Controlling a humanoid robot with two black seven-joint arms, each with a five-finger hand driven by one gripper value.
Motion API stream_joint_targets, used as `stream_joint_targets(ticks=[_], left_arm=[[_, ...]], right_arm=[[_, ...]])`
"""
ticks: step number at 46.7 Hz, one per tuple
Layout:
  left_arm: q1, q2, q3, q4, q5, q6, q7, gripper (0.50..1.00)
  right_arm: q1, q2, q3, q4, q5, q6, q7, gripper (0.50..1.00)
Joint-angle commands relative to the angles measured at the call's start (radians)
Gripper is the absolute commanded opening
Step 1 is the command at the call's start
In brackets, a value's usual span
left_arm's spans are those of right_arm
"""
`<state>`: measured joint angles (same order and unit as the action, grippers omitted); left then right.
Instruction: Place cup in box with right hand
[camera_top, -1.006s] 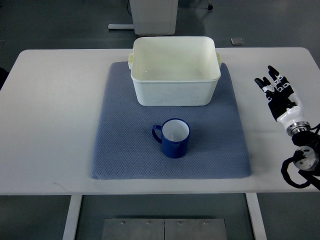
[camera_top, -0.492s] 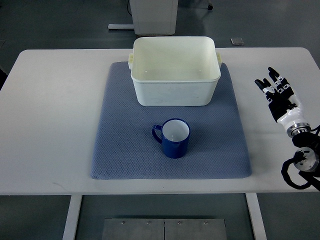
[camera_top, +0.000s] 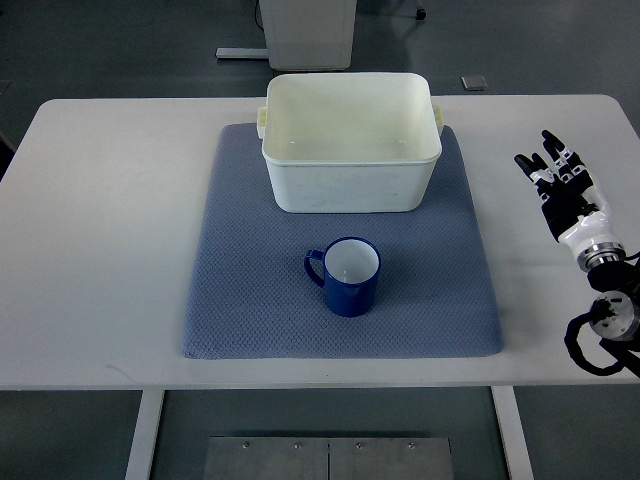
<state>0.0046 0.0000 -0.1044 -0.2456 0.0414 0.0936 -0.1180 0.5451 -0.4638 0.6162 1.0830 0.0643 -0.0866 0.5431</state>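
A dark blue cup (camera_top: 345, 277) with a white inside stands upright on the blue mat (camera_top: 250, 300), its handle pointing left. Behind it on the mat sits a cream plastic box (camera_top: 351, 140) with nothing inside. My right hand (camera_top: 558, 176) rests over the table far to the right of the cup, fingers stretched out and holding nothing. The left arm does not show.
The white table (camera_top: 110, 230) carries the mat in its middle. Black cabling (camera_top: 600, 340) hangs by the right wrist at the table's right edge. A white cabinet base (camera_top: 305, 30) stands on the floor behind the table.
The right hand has drifted slightly to the right. The cup and box have stayed in place.
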Motion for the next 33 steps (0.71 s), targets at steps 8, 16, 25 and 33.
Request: stream_joint_targets(ticks=[8,16,25,33], left_arm=[[0.0,0.0,0.0,0.0,0.0,0.0,0.0,1.0],[0.0,0.0,0.0,0.0,0.0,0.0,0.0,1.0],[0.0,0.0,0.0,0.0,0.0,0.0,0.0,1.0],[0.0,0.0,0.0,0.0,0.0,0.0,0.0,1.0]], right_arm=[[-0.002,-0.002,0.017,0.006,-0.001,0.015,0.006,1.0],[-0.004,-0.004,0.027,0.012,-0.001,0.019,0.038,1.0],[-0.025,-0.006,0.039,0.038,-0.001,0.044,0.068,1.0],[-0.025,-0.006,0.03,0.04,-0.003,0.073,0.068,0.985]])
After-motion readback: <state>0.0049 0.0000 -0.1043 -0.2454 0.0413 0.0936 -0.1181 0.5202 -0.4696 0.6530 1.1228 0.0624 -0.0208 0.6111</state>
